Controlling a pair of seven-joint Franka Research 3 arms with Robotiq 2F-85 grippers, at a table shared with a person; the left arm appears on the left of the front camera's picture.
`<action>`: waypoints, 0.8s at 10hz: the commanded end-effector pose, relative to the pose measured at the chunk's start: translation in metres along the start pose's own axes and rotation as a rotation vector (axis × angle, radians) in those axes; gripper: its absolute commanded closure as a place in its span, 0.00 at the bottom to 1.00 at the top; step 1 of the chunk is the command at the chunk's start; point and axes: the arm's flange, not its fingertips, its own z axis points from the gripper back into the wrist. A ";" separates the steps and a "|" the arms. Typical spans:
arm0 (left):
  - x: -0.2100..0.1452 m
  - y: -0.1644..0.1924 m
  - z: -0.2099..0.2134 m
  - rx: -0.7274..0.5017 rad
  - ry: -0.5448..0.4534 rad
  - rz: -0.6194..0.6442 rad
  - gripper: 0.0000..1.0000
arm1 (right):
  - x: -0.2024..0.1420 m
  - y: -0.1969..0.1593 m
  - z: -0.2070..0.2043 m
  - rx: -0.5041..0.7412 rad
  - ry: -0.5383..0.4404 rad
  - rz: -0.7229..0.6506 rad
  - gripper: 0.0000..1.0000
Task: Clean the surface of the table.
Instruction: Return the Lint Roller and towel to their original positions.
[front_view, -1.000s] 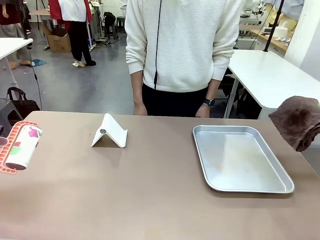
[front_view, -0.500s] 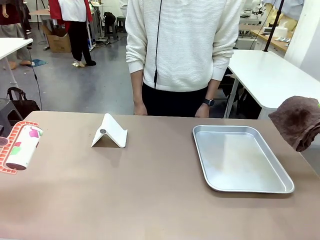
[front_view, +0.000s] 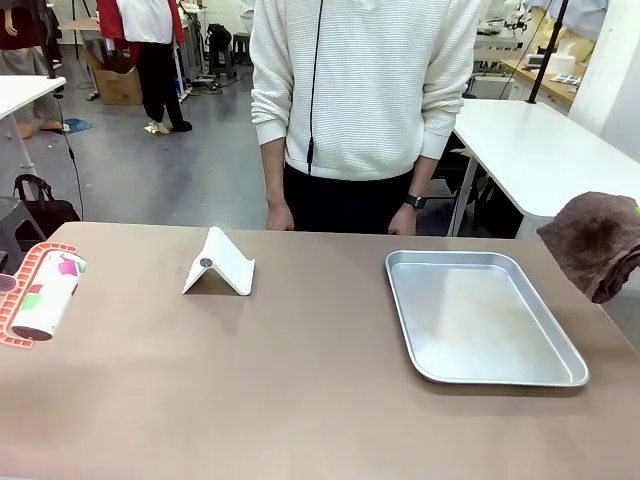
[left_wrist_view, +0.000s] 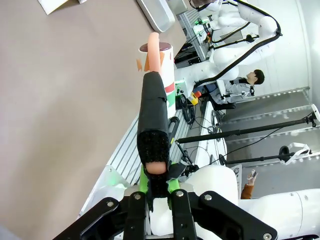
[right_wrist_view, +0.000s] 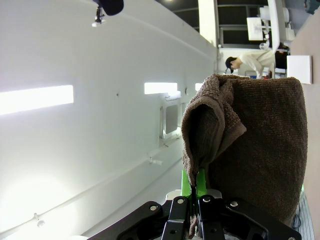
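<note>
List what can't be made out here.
- Right gripper, right wrist view: brown cloth hides the fingertips.
- Lint roller, front view: left edge cuts off the handle.
- Table, front view: dirt, if any, too small to see.

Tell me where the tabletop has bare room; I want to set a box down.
The widest bare patch on the table is the near strip below the white stand and metal tray, plus the gap between those two. It is tighter at the left edge, by the lint roller, and on the right, where the tray lies.
</note>
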 end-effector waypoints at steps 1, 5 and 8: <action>-0.001 -0.002 0.003 -0.001 -0.003 -0.008 0.84 | 0.002 0.004 -0.004 0.001 -0.008 -0.001 0.97; 0.067 -0.041 -0.023 0.040 0.050 0.109 0.84 | 0.030 0.001 -0.086 -0.132 0.077 0.048 0.97; 0.145 -0.074 -0.058 0.077 -0.042 0.143 0.84 | 0.052 -0.023 -0.184 -0.335 0.157 0.085 0.97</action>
